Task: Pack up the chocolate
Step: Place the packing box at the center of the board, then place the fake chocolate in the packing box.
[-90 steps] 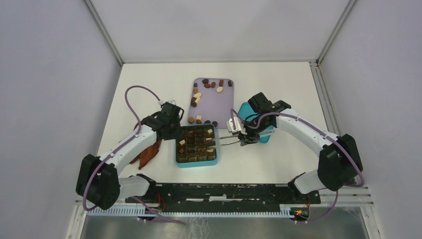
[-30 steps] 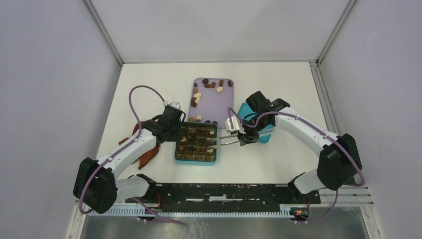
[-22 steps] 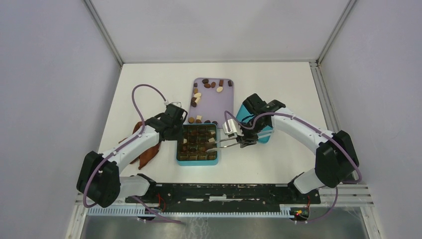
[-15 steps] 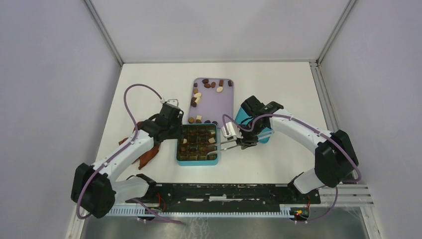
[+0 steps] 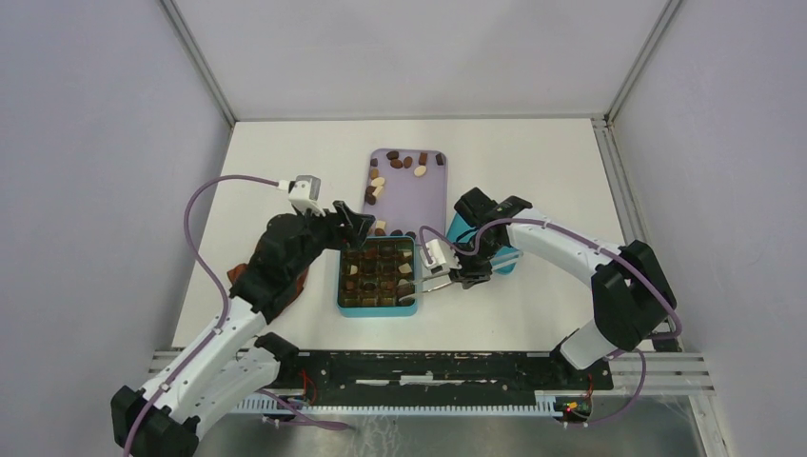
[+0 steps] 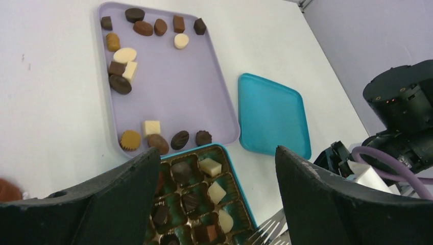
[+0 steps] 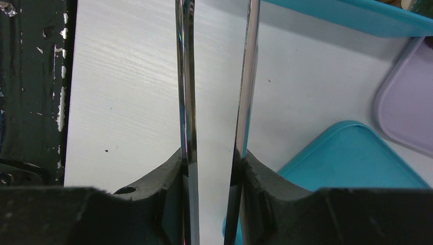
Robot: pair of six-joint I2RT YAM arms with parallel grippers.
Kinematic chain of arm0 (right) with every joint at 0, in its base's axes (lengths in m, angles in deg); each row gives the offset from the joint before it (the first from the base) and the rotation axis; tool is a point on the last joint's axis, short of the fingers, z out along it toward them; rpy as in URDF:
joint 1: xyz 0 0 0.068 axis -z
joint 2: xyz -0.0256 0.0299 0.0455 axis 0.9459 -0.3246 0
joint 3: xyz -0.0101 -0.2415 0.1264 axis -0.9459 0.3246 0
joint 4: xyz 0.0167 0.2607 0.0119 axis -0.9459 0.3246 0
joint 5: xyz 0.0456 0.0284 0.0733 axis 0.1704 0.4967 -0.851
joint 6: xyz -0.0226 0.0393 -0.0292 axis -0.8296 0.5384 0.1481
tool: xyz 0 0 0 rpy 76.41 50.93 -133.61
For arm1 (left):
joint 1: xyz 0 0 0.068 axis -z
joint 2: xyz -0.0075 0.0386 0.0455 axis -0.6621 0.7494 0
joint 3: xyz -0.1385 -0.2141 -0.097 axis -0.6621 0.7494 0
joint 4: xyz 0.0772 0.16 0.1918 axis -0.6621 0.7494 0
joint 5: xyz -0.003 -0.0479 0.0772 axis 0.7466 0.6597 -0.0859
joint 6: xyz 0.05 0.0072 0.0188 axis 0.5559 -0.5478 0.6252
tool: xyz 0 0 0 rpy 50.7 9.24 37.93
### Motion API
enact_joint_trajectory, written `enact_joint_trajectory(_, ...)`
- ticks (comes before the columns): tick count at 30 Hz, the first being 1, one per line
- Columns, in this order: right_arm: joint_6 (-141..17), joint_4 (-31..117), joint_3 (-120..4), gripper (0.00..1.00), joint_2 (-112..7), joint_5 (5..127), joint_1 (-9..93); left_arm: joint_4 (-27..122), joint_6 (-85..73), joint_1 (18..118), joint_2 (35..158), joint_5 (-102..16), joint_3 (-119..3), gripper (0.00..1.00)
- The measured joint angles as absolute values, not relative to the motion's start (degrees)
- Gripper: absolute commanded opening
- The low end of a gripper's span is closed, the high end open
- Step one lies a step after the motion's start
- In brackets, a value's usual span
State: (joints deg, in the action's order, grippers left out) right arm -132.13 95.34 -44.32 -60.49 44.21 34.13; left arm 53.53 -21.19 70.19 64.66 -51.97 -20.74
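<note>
left hand point(image 5: 353, 227) gapes wide, empty, over teal box point(image 5: 378, 310); right hand point(image 5: 464, 270) grips tongs point(image 7: 186, 76) beside teal lid point(image 6: 273, 115).

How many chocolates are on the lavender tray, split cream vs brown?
Cream-white chocolates: 4
Brown chocolates, dark and mid shades together: 13
Total on the lavender tray: 17

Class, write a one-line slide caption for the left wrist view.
Open left gripper frames the lilac tray of loose chocolate, the part-filled teal box and a teal lid.
</note>
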Motion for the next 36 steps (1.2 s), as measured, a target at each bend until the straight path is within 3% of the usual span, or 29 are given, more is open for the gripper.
enact_joint_trajectory(9, -132.24, 95.58, -44.32, 0.31, -61.03, 44.32, 34.11, 46.62, -21.19, 70.19, 69.23, -50.55, -20.39, 0.88)
enact_joint_trajectory(17, -132.24, 95.56, -44.17, 0.42, -61.08, 44.21, 34.05, 45.94, -21.16, 70.19, 68.27, -50.55, -19.43, 0.88)
enact_joint_trajectory(27, -132.22, 95.56, -44.12, 0.44, -61.08, 43.99, 34.05, 45.94, -21.16, 70.19, 67.59, -50.55, -19.32, 0.88)
enact_joint_trajectory(36, -131.19, 95.63, -44.28, 0.38, -61.08, 41.11, 34.72, 46.05, -21.19, 70.19, 65.74, -50.66, -19.08, 0.91)
